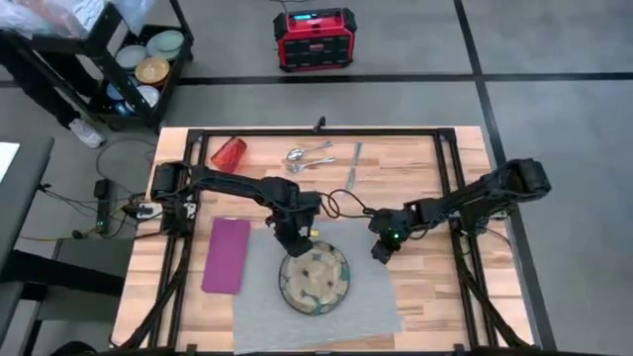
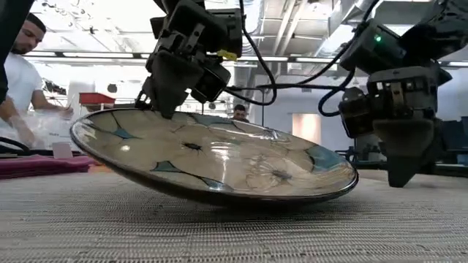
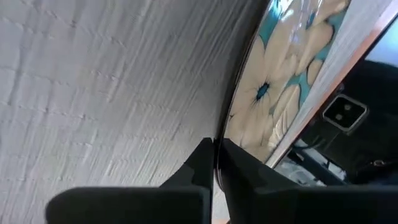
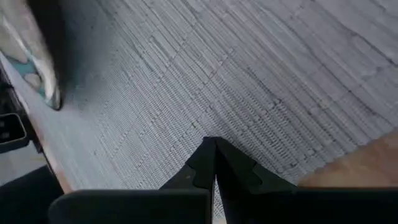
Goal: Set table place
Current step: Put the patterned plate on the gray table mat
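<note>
Glossy plate (image 2: 219,164), seemingly woven placemat (image 2: 234,230)

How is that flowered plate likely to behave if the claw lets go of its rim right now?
The plate is tilted, one edge on the grey placemat and the other lifted by the left claw, so it would probably drop flat with a clack. It looks glazed and stiff, likely slippery in a thin pinch and chippable. The woven mat may keep it from sliding.
</note>
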Controlling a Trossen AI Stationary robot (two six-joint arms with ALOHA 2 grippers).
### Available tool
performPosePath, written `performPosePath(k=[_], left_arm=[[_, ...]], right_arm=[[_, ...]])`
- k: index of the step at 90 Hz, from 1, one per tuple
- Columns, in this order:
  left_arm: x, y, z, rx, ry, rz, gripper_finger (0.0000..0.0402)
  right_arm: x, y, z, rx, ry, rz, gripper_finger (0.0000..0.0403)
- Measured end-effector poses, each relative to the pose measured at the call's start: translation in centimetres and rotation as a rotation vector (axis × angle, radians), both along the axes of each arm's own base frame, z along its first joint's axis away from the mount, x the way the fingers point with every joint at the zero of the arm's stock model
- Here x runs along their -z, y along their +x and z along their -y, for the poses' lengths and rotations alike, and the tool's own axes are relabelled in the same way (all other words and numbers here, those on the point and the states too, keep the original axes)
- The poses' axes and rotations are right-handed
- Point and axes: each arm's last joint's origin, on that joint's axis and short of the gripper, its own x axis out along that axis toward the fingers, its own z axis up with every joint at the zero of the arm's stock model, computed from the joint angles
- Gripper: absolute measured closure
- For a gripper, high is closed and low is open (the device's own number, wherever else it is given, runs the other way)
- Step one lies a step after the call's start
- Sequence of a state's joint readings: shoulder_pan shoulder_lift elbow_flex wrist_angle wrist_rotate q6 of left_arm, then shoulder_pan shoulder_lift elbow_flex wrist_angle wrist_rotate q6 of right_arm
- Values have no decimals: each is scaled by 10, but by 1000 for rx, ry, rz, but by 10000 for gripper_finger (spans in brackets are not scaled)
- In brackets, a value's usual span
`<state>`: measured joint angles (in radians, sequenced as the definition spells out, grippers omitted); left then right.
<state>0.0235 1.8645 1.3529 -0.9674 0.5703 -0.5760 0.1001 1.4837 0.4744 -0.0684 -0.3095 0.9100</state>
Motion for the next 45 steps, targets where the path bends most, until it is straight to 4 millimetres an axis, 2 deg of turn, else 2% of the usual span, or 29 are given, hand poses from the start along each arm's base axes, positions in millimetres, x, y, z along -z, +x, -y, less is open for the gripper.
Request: performPosePath(k=[24, 45], left_arm=[[0, -13, -1, 82, -3, -91, 401], [-1, -26, -9, 145, -3, -174, 401]], right_arm=[[-1, -6, 12, 41, -25, -55, 403], [0, -7, 14, 51, -28, -63, 403]])
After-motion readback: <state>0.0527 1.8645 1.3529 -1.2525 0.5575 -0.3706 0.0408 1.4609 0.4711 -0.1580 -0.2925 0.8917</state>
